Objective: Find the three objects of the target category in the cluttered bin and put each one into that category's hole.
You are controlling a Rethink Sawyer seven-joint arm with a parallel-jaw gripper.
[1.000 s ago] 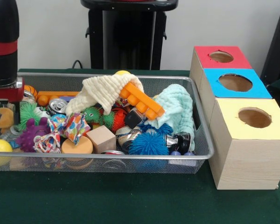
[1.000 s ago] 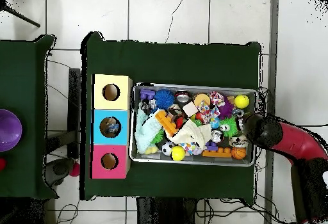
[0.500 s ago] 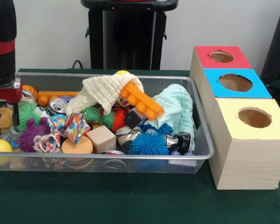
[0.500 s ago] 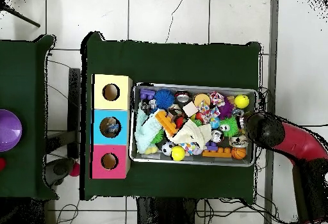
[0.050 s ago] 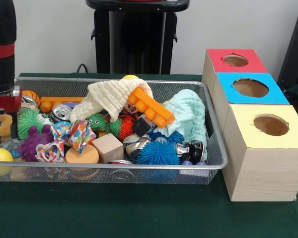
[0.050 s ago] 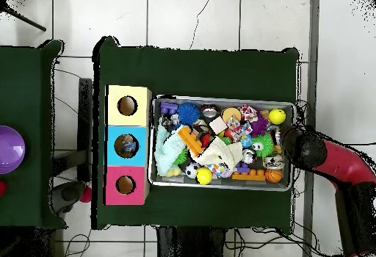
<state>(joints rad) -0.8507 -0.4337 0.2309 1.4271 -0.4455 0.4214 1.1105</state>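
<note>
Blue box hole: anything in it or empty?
Not empty. In the overhead view the blue box shows something pale inside its hole; what it is, cannot tell.

Front view: low, close, slanting down from above counter (image 5: 139, 218), facing bin (image 5: 216, 158); end effector (image 5: 2, 106) at left edge, boxes (image 5: 260, 163) far right of it. Overhead view: high, straight down, distant; end effector (image 6: 297, 145) at bin's right end, boxes at opposite end. Both share bin, boxes, counter.
</note>
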